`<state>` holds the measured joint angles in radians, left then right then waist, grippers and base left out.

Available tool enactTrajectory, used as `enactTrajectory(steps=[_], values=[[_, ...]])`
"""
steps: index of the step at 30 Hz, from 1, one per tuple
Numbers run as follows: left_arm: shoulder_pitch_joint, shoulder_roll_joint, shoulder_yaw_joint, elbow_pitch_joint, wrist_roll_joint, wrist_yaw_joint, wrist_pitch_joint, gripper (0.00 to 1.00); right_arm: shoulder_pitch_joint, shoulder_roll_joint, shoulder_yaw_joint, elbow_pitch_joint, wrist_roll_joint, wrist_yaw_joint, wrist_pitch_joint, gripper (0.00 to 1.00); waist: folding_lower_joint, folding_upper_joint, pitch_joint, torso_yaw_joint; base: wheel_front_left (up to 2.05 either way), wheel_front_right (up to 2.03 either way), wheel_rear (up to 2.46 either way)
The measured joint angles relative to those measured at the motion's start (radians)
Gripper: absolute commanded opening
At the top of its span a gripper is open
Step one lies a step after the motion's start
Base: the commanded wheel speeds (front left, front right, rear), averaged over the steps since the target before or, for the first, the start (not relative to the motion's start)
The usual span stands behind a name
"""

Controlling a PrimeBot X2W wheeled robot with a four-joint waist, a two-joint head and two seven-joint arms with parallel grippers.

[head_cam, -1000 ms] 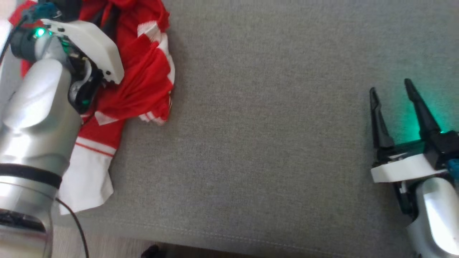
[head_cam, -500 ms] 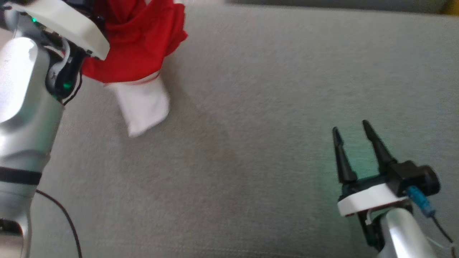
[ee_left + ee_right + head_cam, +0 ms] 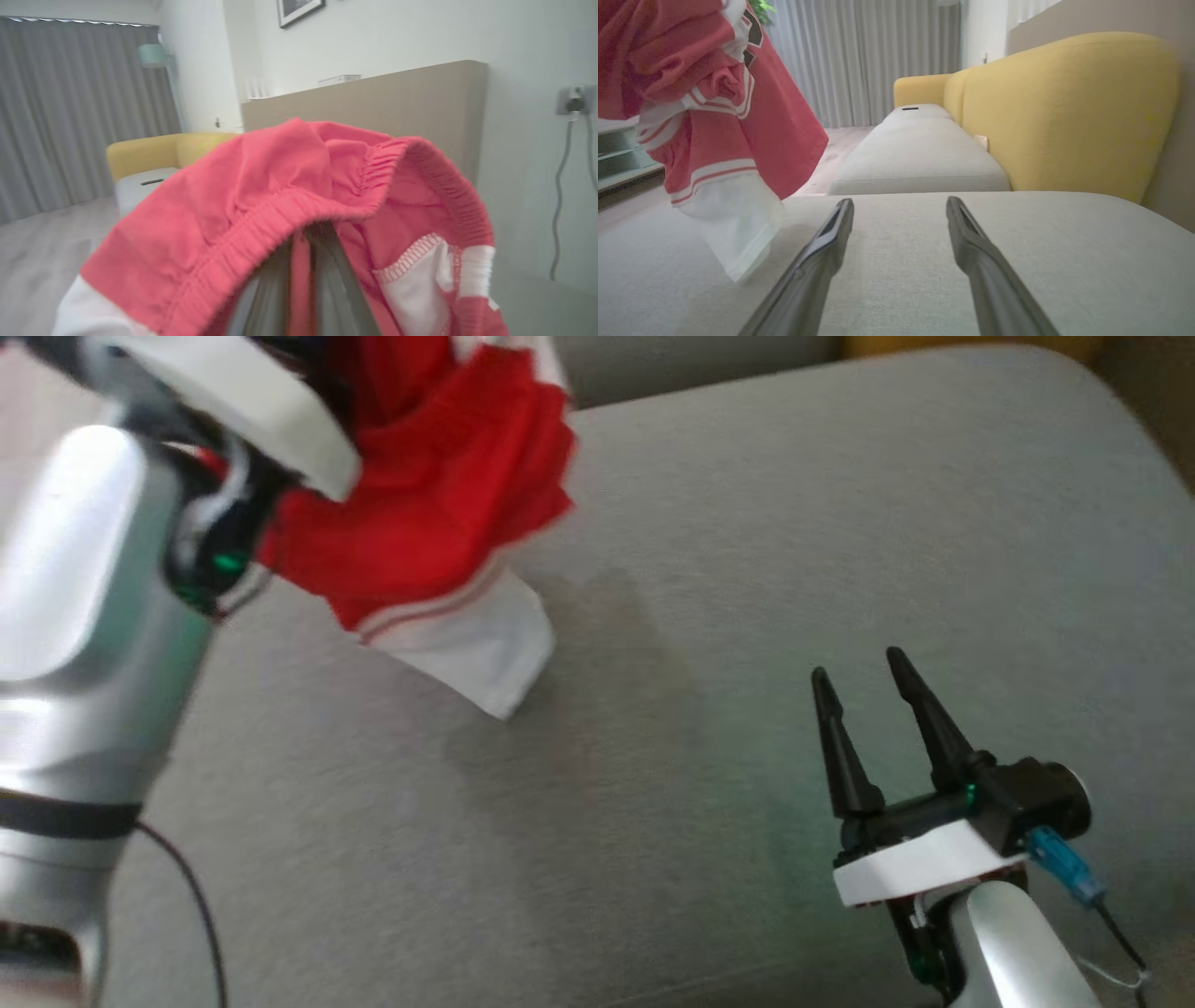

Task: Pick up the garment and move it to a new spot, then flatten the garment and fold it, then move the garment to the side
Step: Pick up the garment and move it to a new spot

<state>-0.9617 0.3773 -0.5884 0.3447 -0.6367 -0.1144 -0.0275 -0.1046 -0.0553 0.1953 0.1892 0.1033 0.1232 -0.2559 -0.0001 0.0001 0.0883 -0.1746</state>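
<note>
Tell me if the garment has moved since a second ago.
Yes. The garment, then lying on the grey cushion, now hangs above it from the shut left gripper.

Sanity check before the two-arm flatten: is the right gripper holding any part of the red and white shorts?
No: the right gripper stands open over the bare grey cushion, apart from the red and white shorts hanging to its left.
</note>
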Motion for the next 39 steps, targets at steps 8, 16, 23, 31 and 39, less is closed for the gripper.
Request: enactTrajectory(steps=[8,16,23,31,39], values=[[0.0,-0.111,-0.105,0.038,-0.011,-0.006,0.025,0.0,-0.009,0.0,0.022,-0.032,0.033,0.0,0.0,1.0,0.0,0.0,0.047,-0.137,0.0,0.0,0.0],[0.06,-0.229,-0.24,0.267,0.024,-0.01,-0.109,0.0,-0.063,0.001,0.047,-0.063,0.073,0.0,0.0,1.0,0.0,0.0,0.178,-0.202,0.0,0.0,0.0],[0.058,-0.305,-0.279,0.402,0.063,-0.01,-0.216,1.0,-0.074,0.003,0.036,-0.054,0.065,0.0,0.0,1.0,0.0003,-0.0001,0.226,-0.195,0.0,0.0,0.0],[0.212,-0.318,-0.155,0.165,0.16,0.055,-0.226,1.0,-0.023,0.004,0.008,-0.035,0.017,0.0,0.0,1.0,0.0001,0.0,0.132,-0.119,0.0,0.0,0.0],[0.641,-0.285,0.045,-0.031,0.222,0.124,-0.228,1.0,0.049,0.005,-0.012,-0.014,-0.016,0.0,0.0,1.0,0.0,0.0,0.034,-0.011,0.0,0.0,0.0]])
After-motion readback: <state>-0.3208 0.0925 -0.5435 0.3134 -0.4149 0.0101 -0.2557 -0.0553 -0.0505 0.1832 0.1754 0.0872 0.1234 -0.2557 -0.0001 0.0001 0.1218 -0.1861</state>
